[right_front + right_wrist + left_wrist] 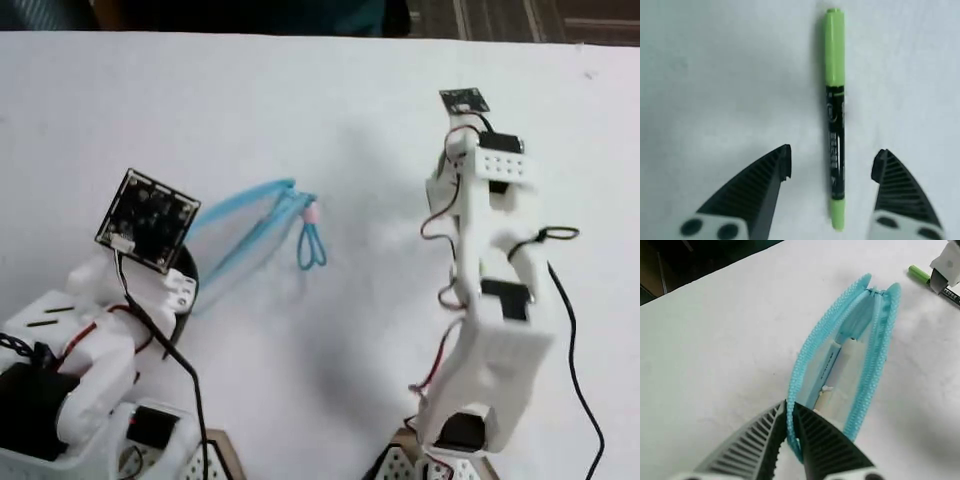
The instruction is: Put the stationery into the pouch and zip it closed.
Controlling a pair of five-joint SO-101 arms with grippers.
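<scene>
L gripper (789, 407) is clenched on one zip edge of the pouch (810, 347), at the end nearest its arm. Judging by that grip, it's there to pin the pouch and keep the mouth wide so the other arm can drop things in. The pouch lies on the table (300, 110) in front of the L arm, unzipped along its length. The zip pull loop (311, 245) lies at the far end, toward the R arm.

Inside there's at least one pale pen (827, 367) w/ a blue cap. Can't count more, since the mesh wall and zip teeth cover the rest.

R gripper (832, 156) is released, jaws spread wide, one each side of the marker (835, 100). The marker is green w/ a black mid-section, lies flat on the table well apart from the pouch, and runs lengthwise between the jaws. Fingers don't touch it. It looks lined up for a grab across the barrel, approx. at the black part.

From above, the L wrist cam board hides the pinch point and the pouch's near end, and the R arm's body covers the marker. Height of the R jaws over the table is hard to judge.
</scene>
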